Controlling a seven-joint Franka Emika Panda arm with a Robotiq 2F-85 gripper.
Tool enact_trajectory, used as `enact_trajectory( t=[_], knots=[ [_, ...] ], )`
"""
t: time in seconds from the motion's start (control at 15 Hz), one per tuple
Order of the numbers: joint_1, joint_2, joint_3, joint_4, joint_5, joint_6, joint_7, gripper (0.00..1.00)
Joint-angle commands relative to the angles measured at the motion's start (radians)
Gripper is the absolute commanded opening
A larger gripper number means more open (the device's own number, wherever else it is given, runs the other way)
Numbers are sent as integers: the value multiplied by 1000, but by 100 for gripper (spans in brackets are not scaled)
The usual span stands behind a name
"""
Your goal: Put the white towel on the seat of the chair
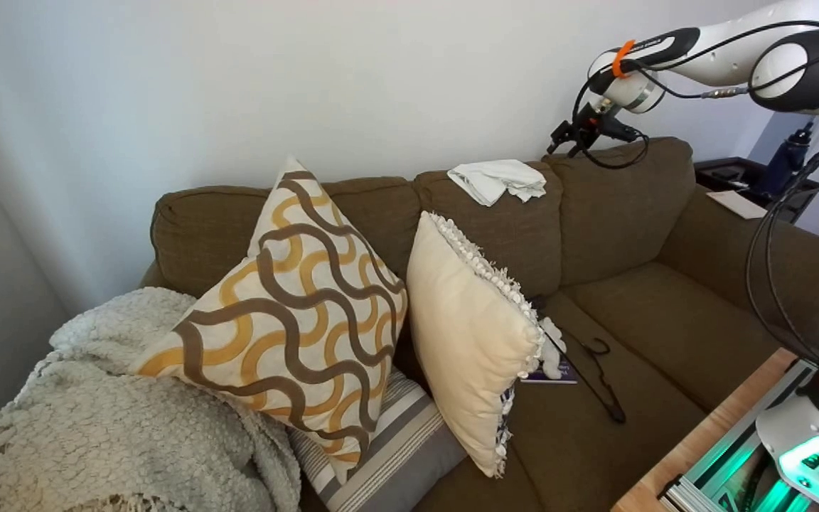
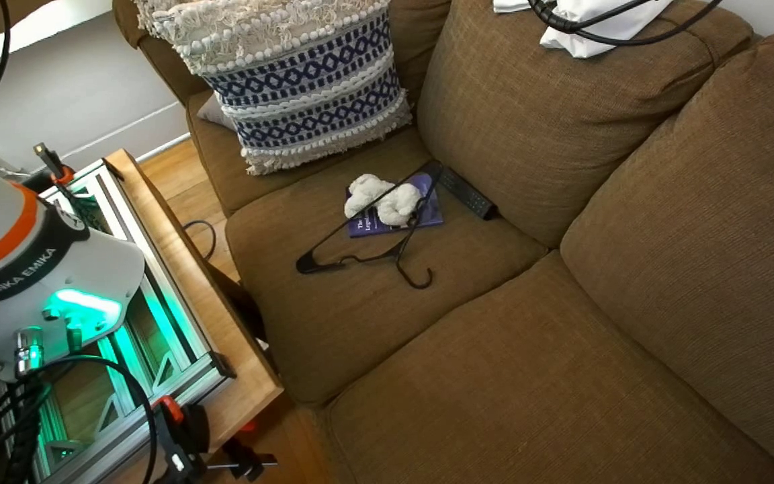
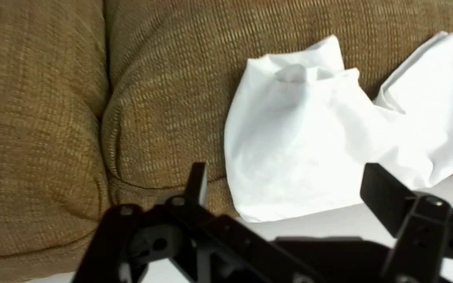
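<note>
The white towel (image 1: 498, 178) lies crumpled over the top of the sofa's middle back cushion. It shows in part in an exterior view (image 2: 576, 47), behind a black cable, and in the wrist view (image 3: 309, 137). My gripper (image 1: 562, 151) is open and empty, above the backrest and apart from the towel. In the wrist view the open fingers (image 3: 283, 184) stand on either side of the towel's near part, one finger over the brown cushion. The seat is a brown sofa seat (image 2: 494, 376), also seen in an exterior view (image 1: 637, 306). The gripper is out of frame there (image 2: 629, 403).
A black hanger (image 2: 373, 259), purple book (image 2: 434, 214), white fluffy item (image 2: 397, 204) and black remote (image 2: 467, 193) lie on the seat. Pillows (image 1: 310, 299) (image 1: 466, 341) and a fleece blanket (image 1: 118, 419) fill one end. A wall (image 1: 310, 85) stands behind the backrest.
</note>
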Motion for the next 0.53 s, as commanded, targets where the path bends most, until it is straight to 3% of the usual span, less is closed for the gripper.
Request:
enact_trajectory(
  t=[0.0, 0.27, 0.47],
  knots=[
    [10, 147, 54, 162, 6, 24, 69, 100],
    [36, 268, 69, 294, -16, 28, 148, 100],
    [49, 285, 45, 319, -43, -15, 237, 99]
  ],
)
